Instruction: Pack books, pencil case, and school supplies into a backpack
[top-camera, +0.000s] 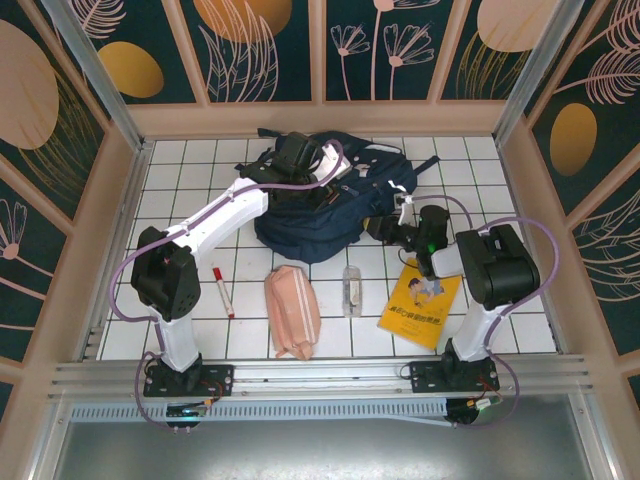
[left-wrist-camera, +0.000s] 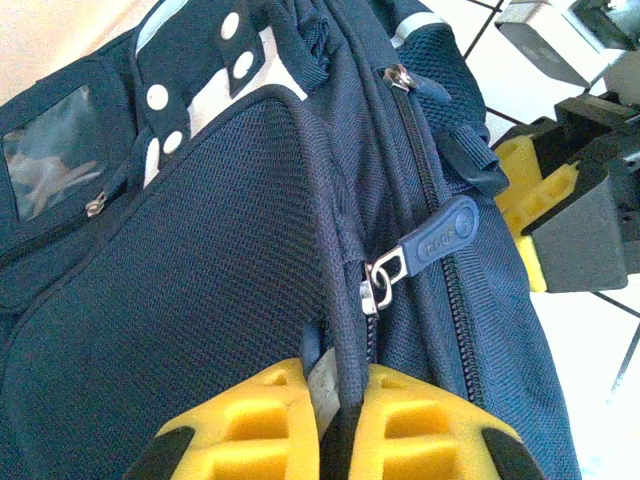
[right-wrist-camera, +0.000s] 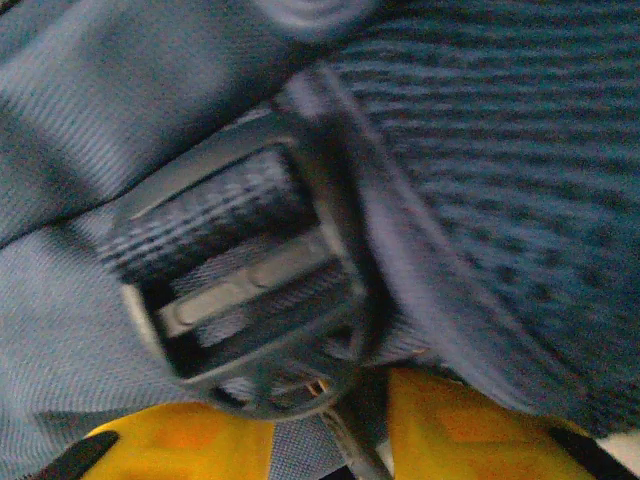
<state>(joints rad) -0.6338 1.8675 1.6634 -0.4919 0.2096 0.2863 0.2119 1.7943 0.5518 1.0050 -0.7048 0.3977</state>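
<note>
Red-and-white marker pen (top-camera: 222, 291) lies on the white tiled table (top-camera: 180, 190), left front. Just right of it lies the salmon-pink soft zip pouch (top-camera: 292, 313), flat.

Left gripper (left-wrist-camera: 335, 405): yellow fingers pinched together on a fold of the large navy-blue fabric backpack (top-camera: 300, 232) beside its zip. The backpack sits rear centre.

Small clear rectangular case (top-camera: 351, 290) lies in front of the backpack.

Right gripper (right-wrist-camera: 340, 425) is at the backpack's right edge, against a black plastic strap buckle (right-wrist-camera: 250, 270). Whether it grips anything cannot be determined; the wrist view is blurred.

Thin yellow paperback (top-camera: 424, 300) lies flat, right front.
</note>
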